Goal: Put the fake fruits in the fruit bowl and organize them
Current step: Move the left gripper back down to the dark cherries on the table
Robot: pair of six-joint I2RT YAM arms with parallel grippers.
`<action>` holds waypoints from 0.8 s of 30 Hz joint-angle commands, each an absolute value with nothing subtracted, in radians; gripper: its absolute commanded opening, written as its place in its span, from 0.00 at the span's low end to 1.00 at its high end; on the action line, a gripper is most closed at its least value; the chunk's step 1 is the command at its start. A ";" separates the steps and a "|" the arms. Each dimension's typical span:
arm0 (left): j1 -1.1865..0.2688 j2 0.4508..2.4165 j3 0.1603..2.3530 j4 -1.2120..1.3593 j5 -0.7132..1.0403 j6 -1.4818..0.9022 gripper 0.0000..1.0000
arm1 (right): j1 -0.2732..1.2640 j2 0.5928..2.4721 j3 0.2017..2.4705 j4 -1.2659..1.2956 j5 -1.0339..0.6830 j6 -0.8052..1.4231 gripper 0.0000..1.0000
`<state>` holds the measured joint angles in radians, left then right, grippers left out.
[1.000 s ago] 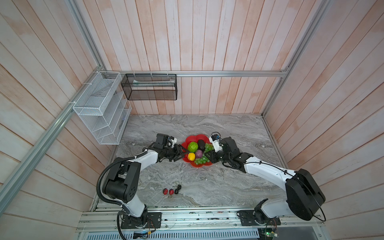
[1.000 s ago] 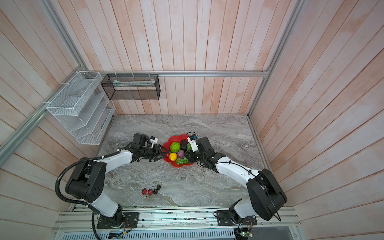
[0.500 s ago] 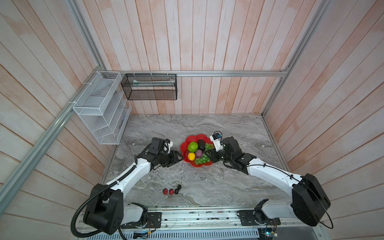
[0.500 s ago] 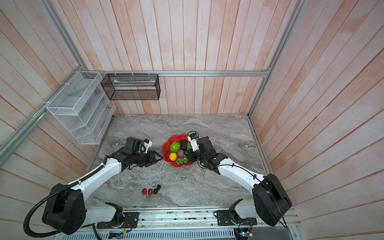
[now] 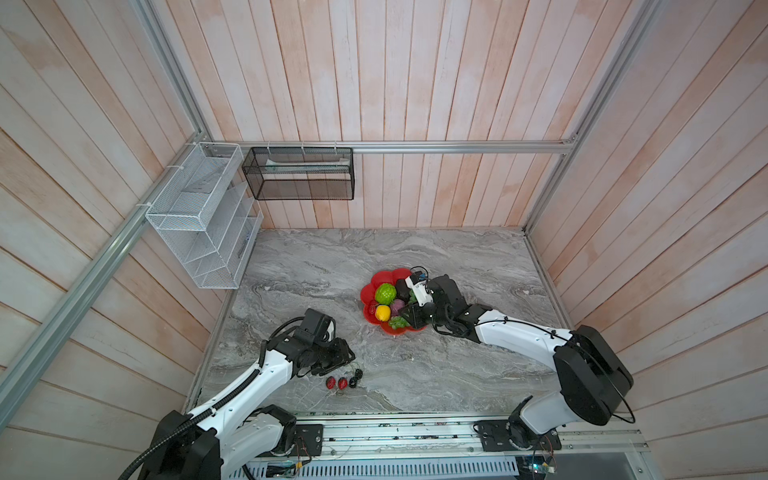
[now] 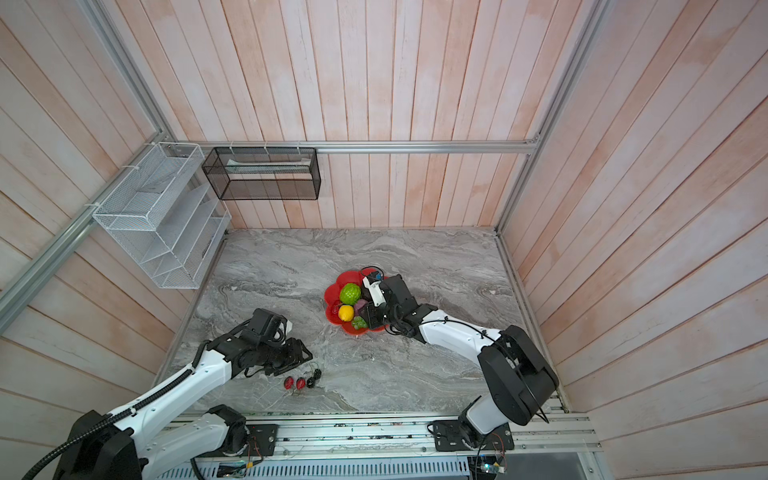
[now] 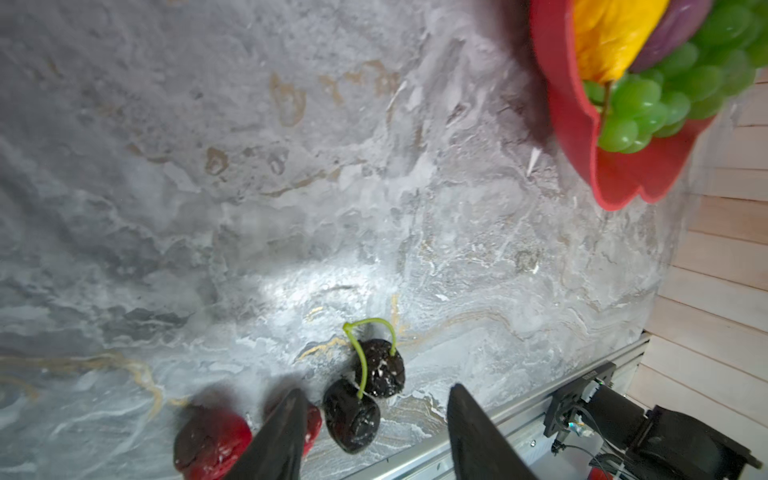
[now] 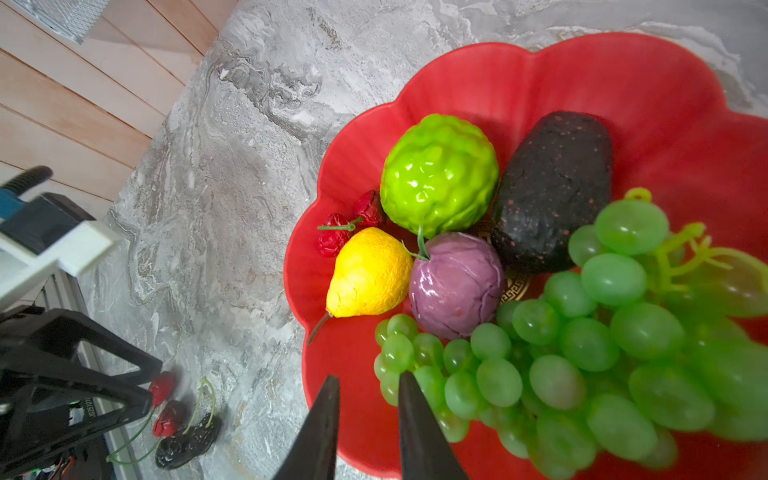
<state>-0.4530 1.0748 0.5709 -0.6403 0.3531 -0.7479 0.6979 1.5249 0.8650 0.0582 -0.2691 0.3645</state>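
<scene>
**Hidden items.** In both top views the right gripper [image 8: 368, 376] covers the right side of the bowl [image 8: 582, 75]. Check the avocado [image 8: 552, 187] and grapes [image 8: 582, 353] in the right wrist view, where the grapes are blurred and cut off at the frame edge. The green ball [image 8: 438, 174], lemon [image 8: 365, 274], purple fruit [image 8: 455, 282] and one cherry pair [image 8: 336, 237] also lie in the bowl. One finger of the left gripper [image 7: 376, 390] covers part of the red cherries [image 7: 212, 440] on the bench [image 7: 291, 187].

**Clearances.** The red cherries and black cherries [image 7: 380, 372] lie close to the bench's front edge, well apart from the bowl. You have bare bench between them.

**Grippers.** The left gripper stands open and empty, with the black cherries in line with its gap. The right gripper's fingers stand a narrow gap apart over the bowl's rim and hold nothing.

**Change.** A second ago the left gripper was at the bowl's left edge. It now hangs over the loose cherries. The right gripper has moved slightly left.
</scene>
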 commanded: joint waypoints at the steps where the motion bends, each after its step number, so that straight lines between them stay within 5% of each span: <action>1: -0.469 1.105 0.556 -0.634 0.328 -0.774 0.57 | 0.705 1.532 0.896 0.097 -0.305 0.374 0.26; 24: -0.540 1.324 0.603 -0.519 0.274 -0.763 0.56 | 0.704 1.528 0.835 0.124 -0.294 0.372 0.26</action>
<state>-0.5335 1.2968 0.5861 -0.5400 0.3042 -0.7853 0.6979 1.5410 0.8513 0.1059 -0.2966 0.3676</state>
